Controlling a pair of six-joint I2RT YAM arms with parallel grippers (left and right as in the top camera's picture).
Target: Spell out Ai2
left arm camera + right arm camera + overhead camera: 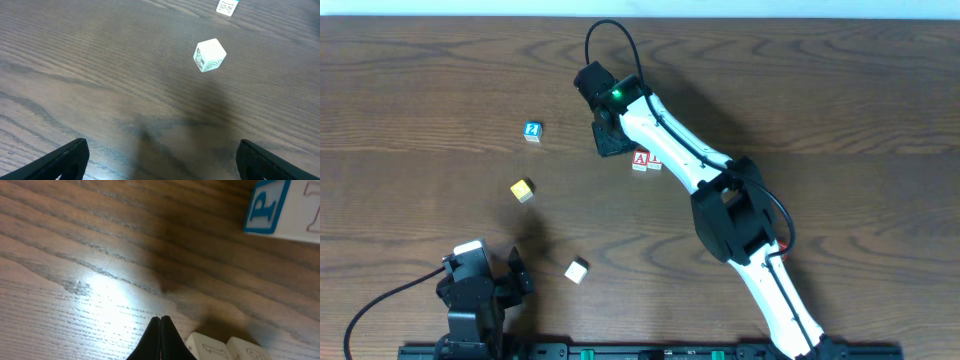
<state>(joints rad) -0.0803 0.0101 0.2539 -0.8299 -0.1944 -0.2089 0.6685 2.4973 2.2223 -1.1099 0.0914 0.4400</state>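
Note:
In the overhead view a red A block lies mid-table with a second red-printed block touching its right side. A blue block, a yellow-topped block and a white block lie apart to the left. My right gripper is just left of the red pair; its fingers are shut and empty, low over the wood, with two white block faces beside them. My left gripper is open and empty; a white green-printed block lies ahead of it.
A block with a blue P face shows at the top right of the right wrist view. Another block sits at the top edge of the left wrist view. The right arm crosses the table diagonally.

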